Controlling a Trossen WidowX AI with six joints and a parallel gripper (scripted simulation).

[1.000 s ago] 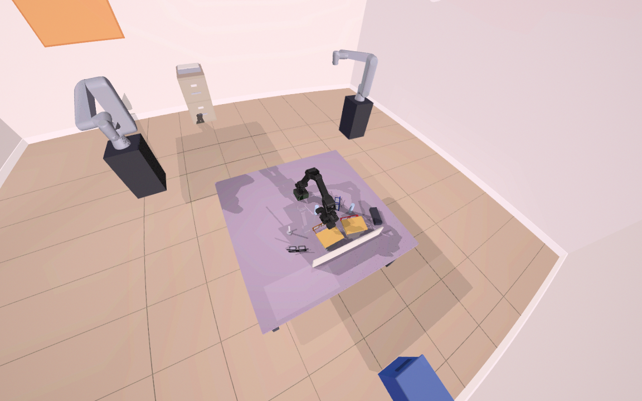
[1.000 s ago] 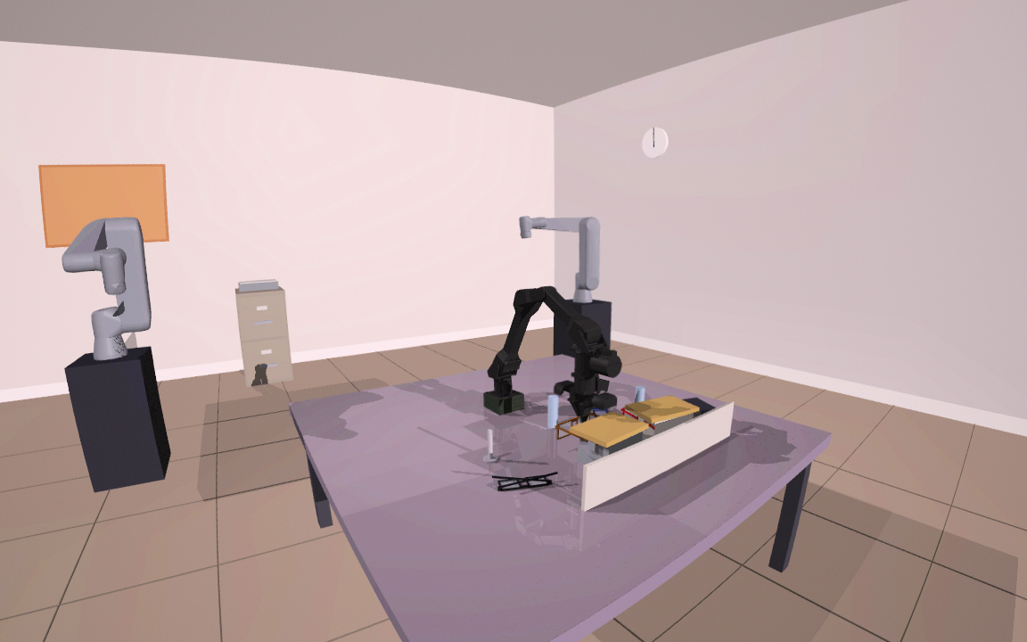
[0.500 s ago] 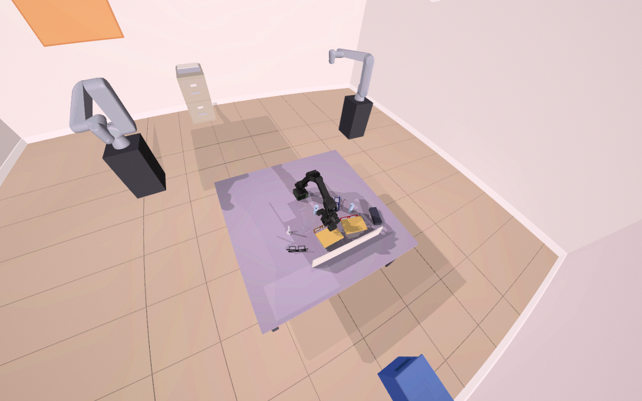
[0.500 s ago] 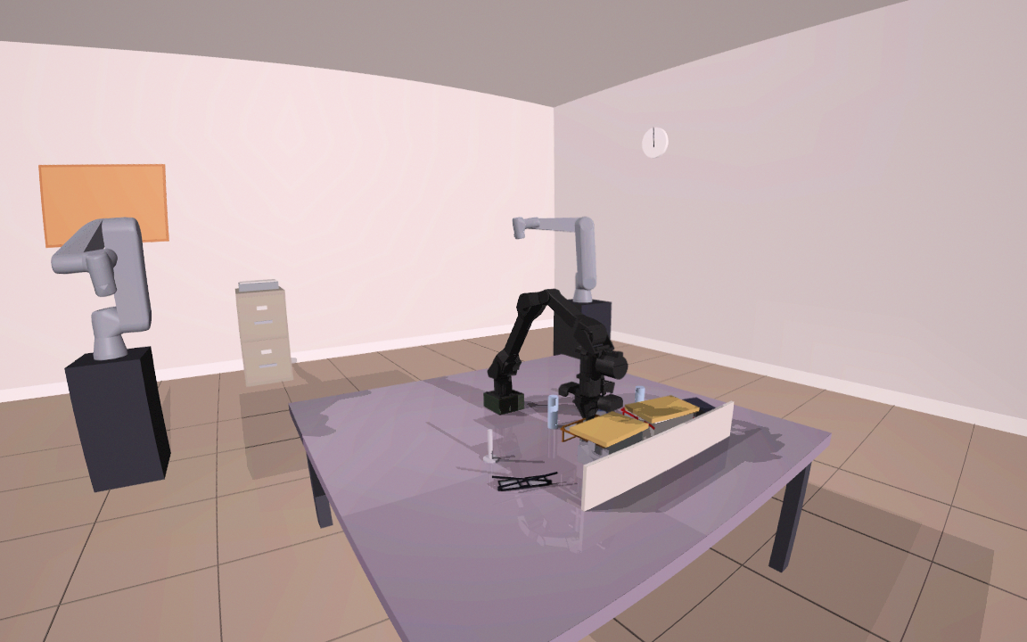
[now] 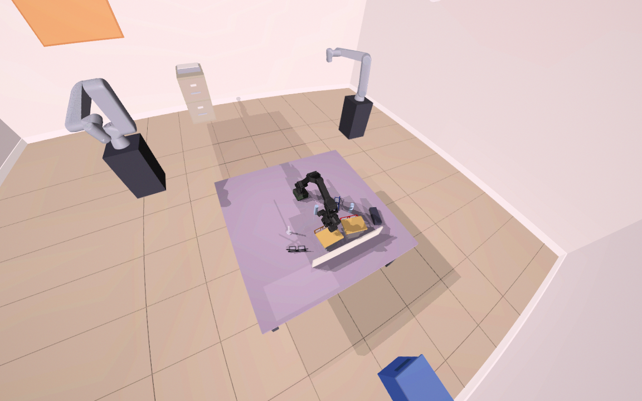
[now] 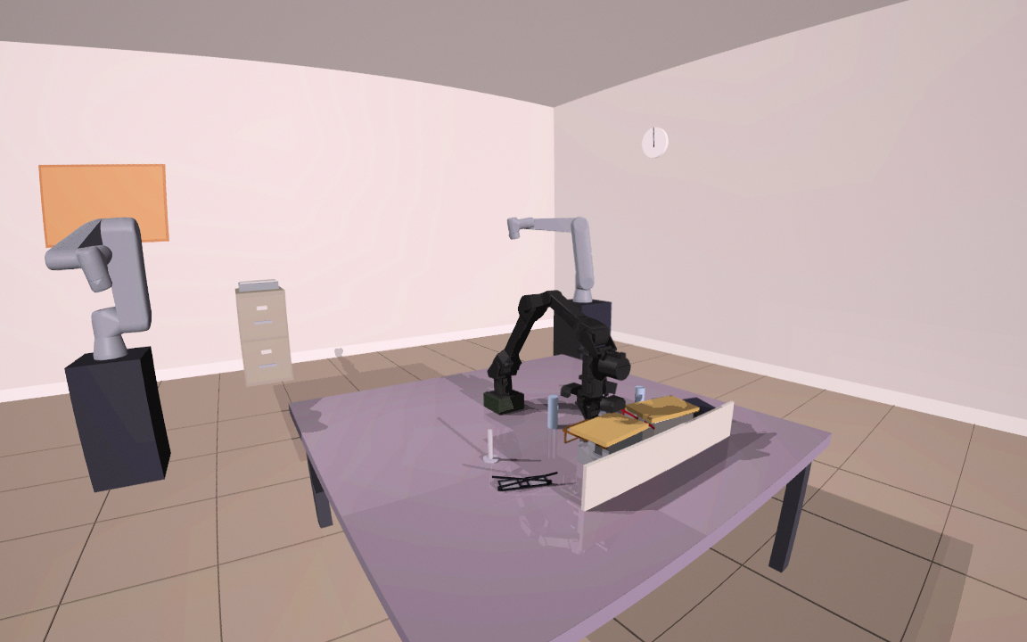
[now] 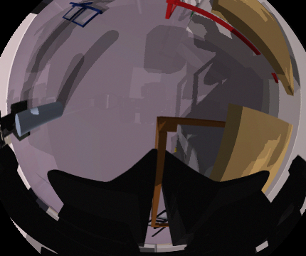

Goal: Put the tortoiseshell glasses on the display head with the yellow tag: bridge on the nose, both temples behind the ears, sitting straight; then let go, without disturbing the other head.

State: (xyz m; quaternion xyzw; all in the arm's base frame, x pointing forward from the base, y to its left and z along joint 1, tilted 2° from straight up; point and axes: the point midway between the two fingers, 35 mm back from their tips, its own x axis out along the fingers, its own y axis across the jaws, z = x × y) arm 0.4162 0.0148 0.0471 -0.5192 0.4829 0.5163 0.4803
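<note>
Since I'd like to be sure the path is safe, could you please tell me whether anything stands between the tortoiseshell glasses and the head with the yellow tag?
Nothing visible does: the glasses, held in the jaws, reach right up to that head's tan top. Contact with the nose or ears can't be made out.

Top view: from high above the bench, facing steeply down, distant. Exterior view: from lower, beyond the bench's near edge, facing across it, nearer; both share bench and pincer. Wrist view: close behind the pincer, facing along its fingers.
</note>
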